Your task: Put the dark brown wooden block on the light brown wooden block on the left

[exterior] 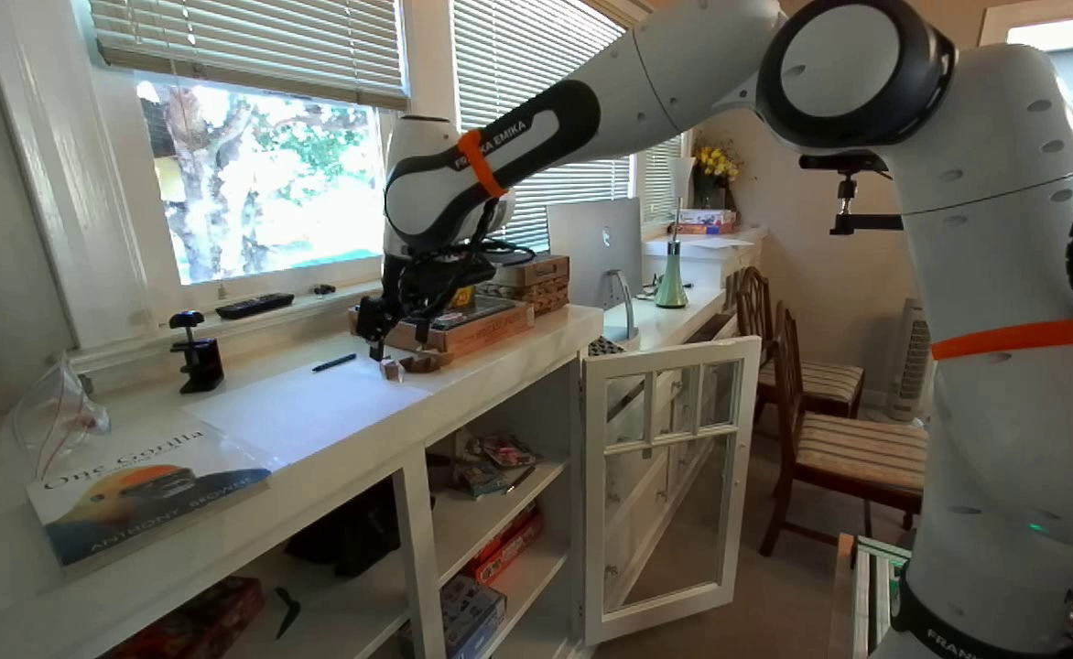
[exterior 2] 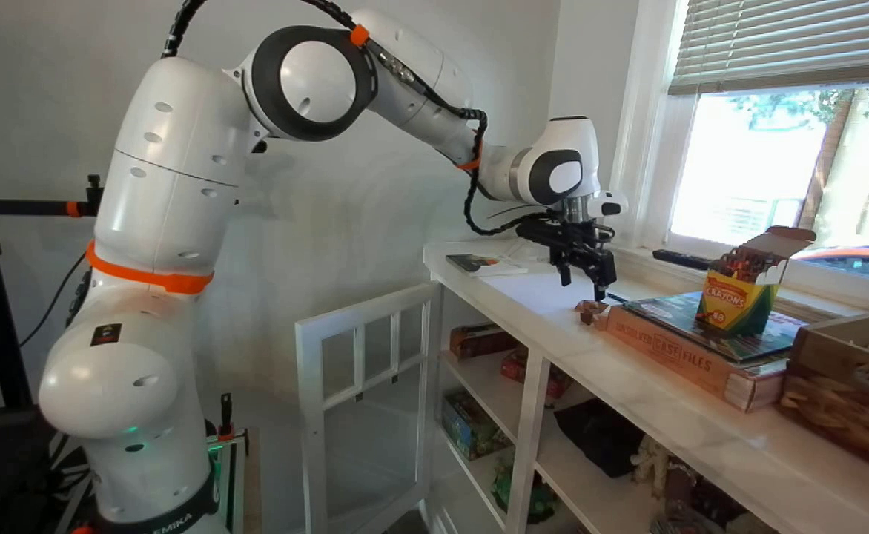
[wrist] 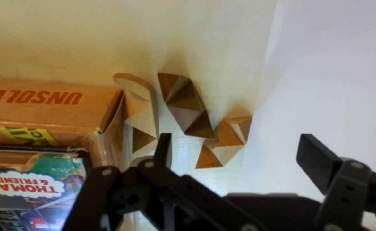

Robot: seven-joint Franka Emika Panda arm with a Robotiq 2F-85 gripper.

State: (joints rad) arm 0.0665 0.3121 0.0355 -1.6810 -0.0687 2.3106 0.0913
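Note:
In the wrist view, the dark brown wooden block lies between two other faceted blocks. The light brown wooden block is to its left, against the end of a cardboard box. An orange-brown block is to its lower right, touching or nearly touching it. My gripper is open with nothing held; its left finger overlaps the view near the light block's lower end. In both exterior views the gripper points down just above the small cluster of blocks, which cannot be told apart well there.
The cardboard game box carries a crayon box; a wooden crate stands beyond. White paper, a dark pen, a black clamp and a book lie along the counter. A cabinet door hangs open below.

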